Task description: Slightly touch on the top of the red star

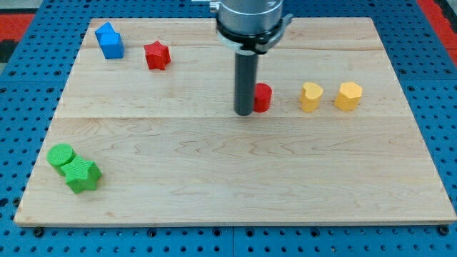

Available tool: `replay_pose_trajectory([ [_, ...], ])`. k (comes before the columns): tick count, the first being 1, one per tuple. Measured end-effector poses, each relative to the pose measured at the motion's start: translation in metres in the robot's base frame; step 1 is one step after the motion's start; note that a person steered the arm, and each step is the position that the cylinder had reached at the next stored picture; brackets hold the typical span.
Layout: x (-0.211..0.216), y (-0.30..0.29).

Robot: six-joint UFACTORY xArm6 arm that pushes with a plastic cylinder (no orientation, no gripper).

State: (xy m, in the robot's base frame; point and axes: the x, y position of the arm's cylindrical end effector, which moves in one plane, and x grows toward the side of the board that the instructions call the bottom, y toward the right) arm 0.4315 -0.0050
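The red star [156,55] lies near the view's top left on the wooden board [235,178]. My tip [244,113] rests on the board near the middle, far to the right of the red star and lower in the view. A red round block [263,97] sits just right of the tip, partly hidden behind the rod and touching or nearly touching it.
A blue block [110,41] sits left of the red star. Two yellow blocks [310,96] [348,96] lie at the right. A green round block [61,155] and a green star [81,175] lie at the bottom left. Blue pegboard surrounds the board.
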Motion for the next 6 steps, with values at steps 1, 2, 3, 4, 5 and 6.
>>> replay_pose_trajectory([
  [1,-0.013,-0.042],
  [2,-0.017,-0.009],
  [3,-0.017,0.016],
  [4,-0.014,-0.013],
  [5,-0.031,-0.069],
  [6,-0.067,-0.055],
])
